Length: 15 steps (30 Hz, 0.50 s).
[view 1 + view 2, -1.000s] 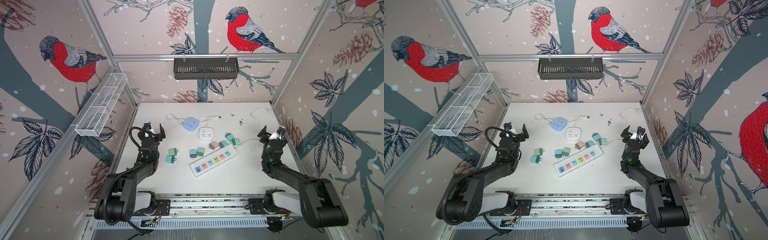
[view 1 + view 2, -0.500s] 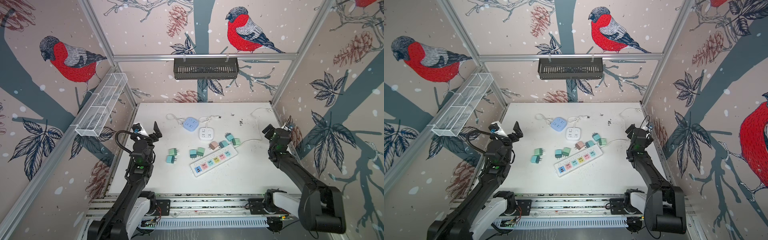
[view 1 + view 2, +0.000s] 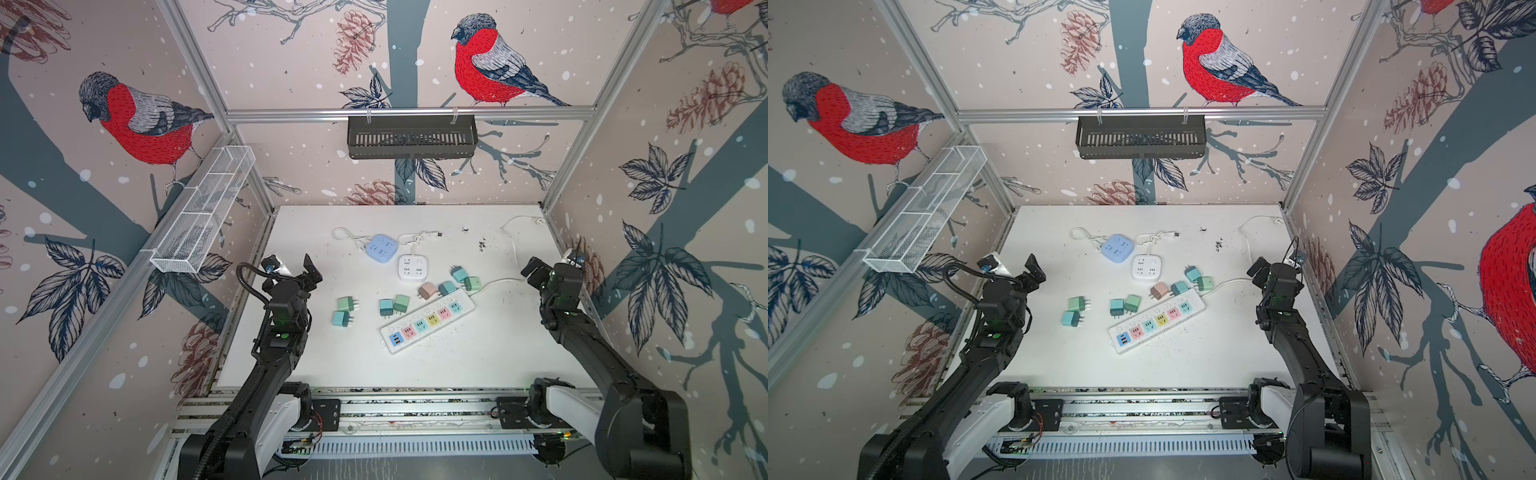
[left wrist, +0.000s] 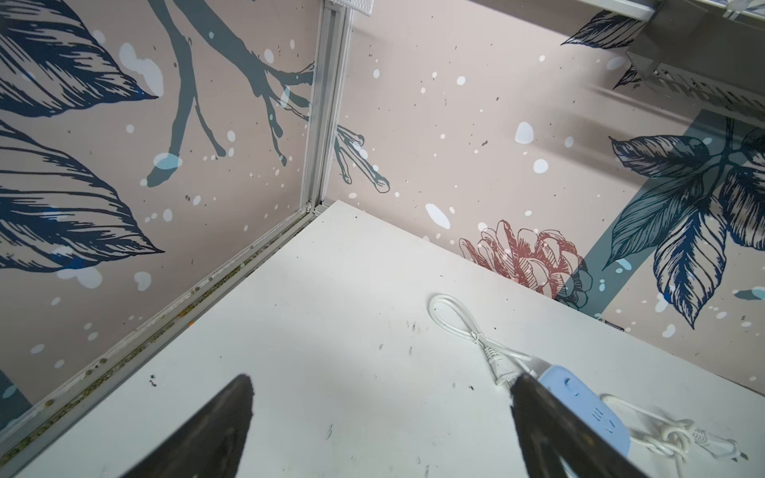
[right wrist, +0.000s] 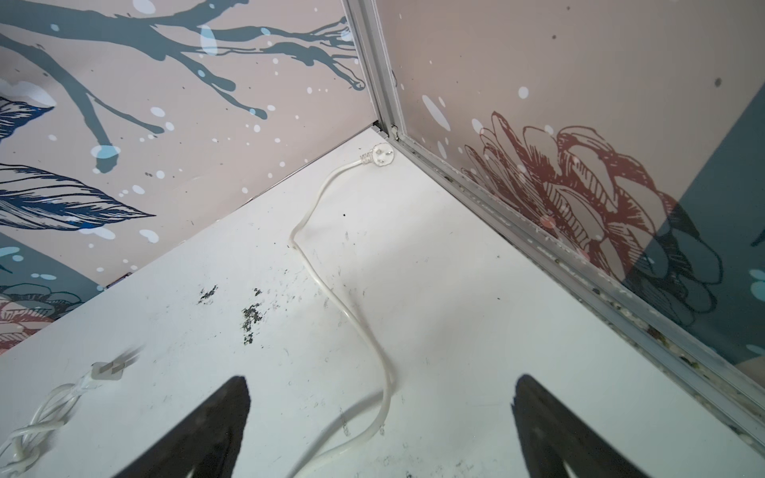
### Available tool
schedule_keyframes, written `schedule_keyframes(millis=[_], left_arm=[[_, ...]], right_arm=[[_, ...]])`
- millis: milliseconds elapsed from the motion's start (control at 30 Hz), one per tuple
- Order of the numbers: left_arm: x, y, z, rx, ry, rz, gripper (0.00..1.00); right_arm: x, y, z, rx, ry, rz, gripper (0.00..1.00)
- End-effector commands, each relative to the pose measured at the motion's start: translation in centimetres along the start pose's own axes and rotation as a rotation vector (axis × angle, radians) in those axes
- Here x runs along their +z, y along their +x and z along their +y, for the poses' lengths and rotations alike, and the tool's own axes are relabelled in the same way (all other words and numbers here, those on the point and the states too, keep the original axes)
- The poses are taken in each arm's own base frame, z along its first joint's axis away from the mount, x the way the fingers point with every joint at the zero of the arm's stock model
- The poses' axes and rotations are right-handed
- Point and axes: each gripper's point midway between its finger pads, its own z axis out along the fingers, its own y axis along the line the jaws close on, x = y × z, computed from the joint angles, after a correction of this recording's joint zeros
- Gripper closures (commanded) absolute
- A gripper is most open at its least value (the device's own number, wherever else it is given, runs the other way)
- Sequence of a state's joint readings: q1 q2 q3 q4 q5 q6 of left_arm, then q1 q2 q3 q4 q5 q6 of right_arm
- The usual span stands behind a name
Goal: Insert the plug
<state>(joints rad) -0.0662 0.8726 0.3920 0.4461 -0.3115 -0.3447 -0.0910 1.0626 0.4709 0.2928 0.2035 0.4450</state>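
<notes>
A white power strip [image 3: 428, 322] with coloured sockets lies slantwise in the middle of the table in both top views. Several small coloured plugs lie loose round it: a green one [image 3: 345, 304], a blue one [image 3: 341, 319], a pink one [image 3: 426, 291]. No plug sits in the strip. My left gripper [image 3: 297, 270] hangs open over the table's left edge, nothing between its fingers [image 4: 232, 418]. My right gripper [image 3: 552, 266] is open near the right wall, above the strip's white cord [image 5: 352, 327]. The cord's wall plug [image 5: 378, 155] rests in the far corner.
A light blue cube socket [image 3: 381, 248] and a white cube socket [image 3: 412, 268] with tied cords sit behind the plugs. A wire basket [image 3: 203, 220] hangs on the left wall, a black shelf [image 3: 411, 137] on the back wall. A rail [image 3: 395, 411] runs along the front.
Both arms have risen from a low folded pose and stand more upright. The right gripper has shifted toward the right wall. Nothing on the table has moved.
</notes>
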Motion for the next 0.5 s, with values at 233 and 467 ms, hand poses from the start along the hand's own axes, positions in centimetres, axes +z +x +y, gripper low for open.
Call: schedule_keyframes(millis=[233, 467], left_arm=[[-2.2, 5.9, -1.2, -0.056, 0.109, 0.283, 0.11], [-2.7, 11.0, 0.6, -0.118, 0.095, 0.3, 0.09]], right_arm=[[-1.4, -0.9, 7.4, 0.016, -0.199, 0.09, 0.0], [-4.8, 2.3, 13.3, 0.007, -0.371, 0.202, 0.05]])
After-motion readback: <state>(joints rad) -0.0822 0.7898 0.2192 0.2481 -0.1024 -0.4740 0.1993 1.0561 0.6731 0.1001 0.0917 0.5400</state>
